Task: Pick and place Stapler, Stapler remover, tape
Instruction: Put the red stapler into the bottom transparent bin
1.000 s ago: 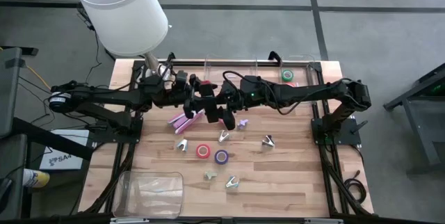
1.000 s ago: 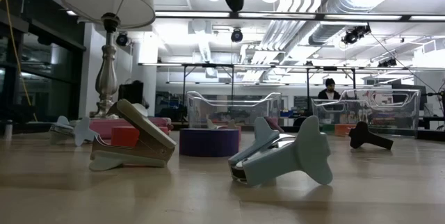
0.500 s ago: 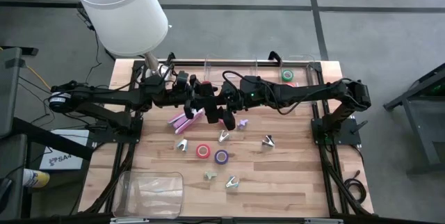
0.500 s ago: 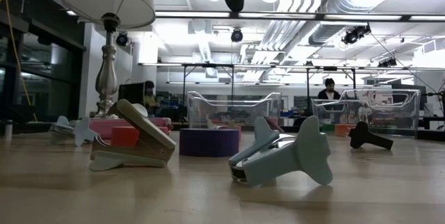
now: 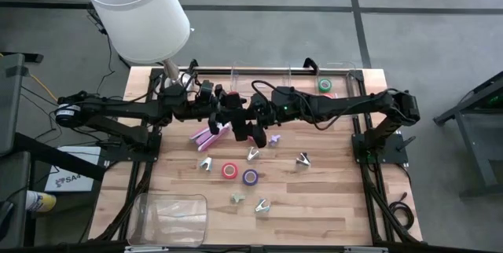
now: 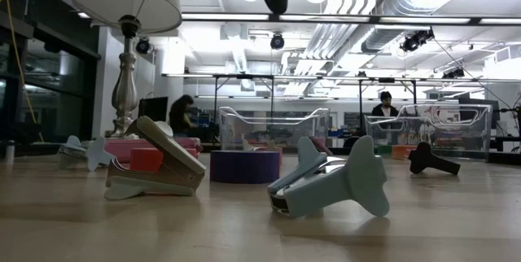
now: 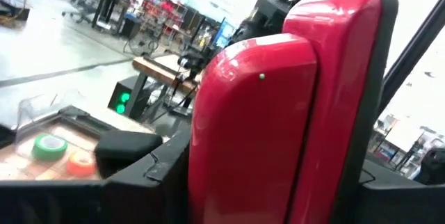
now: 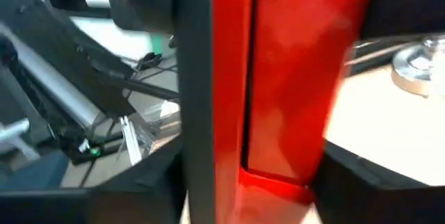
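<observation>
Because both arms meet high over the table's middle, this looks like a handover. The left gripper (image 5: 222,110) is partly closed around the red stapler (image 7: 278,113), which stands upright between its fingers. The right gripper (image 5: 251,126), just opposite, also has the stapler between its fingers; whether it grips or lets go, I cannot tell. Below both, the pink stapler (image 5: 211,135) and tape rolls (image 5: 229,170) lie unpicked.
</observation>
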{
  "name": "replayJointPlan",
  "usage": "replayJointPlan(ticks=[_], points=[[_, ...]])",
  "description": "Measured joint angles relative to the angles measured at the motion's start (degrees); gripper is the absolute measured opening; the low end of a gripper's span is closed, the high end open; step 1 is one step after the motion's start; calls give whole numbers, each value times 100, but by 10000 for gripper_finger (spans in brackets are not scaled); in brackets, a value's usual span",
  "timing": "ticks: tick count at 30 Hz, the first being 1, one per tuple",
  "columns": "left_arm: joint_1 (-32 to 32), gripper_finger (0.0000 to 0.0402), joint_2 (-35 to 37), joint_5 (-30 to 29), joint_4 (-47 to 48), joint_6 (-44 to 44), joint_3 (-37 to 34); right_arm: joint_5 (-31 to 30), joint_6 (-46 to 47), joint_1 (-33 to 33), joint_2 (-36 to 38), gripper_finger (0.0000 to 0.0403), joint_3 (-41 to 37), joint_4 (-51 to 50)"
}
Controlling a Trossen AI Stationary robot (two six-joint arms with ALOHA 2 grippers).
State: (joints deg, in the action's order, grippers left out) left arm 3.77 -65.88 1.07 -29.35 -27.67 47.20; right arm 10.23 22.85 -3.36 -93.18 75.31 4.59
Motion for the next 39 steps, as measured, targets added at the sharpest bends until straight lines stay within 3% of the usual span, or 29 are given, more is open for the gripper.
replayJointPlan(ticks=[4, 11, 17, 22, 26, 33, 39], points=[[-3, 201, 13, 9, 132, 8, -22, -82, 194, -23, 247, 303, 0, -363], [150, 201, 330, 4, 741, 66, -7, -137, 245, -44, 784, 318, 2, -1095], [145, 201, 813, 225, 3370, 525, 748, -573, 275, -39, 1288, 319, 2, -2036], [1, 201, 850, 587, 5894, 823, 1647, -930, 285, -38, 1668, 320, 2, -2726], [-287, 201, 833, 737, 7324, 928, 2061, -1062, 294, -37, 1872, 320, 0, -3089], [-1075, 201, 829, 874, 8494, 398, 2116, -1087, 432, -37, 1982, 320, 0, -3263], [-1947, 201, 637, 684, 8908, -290, 2123, -1075, 570, -37, 1976, 320, -2, -3308]])
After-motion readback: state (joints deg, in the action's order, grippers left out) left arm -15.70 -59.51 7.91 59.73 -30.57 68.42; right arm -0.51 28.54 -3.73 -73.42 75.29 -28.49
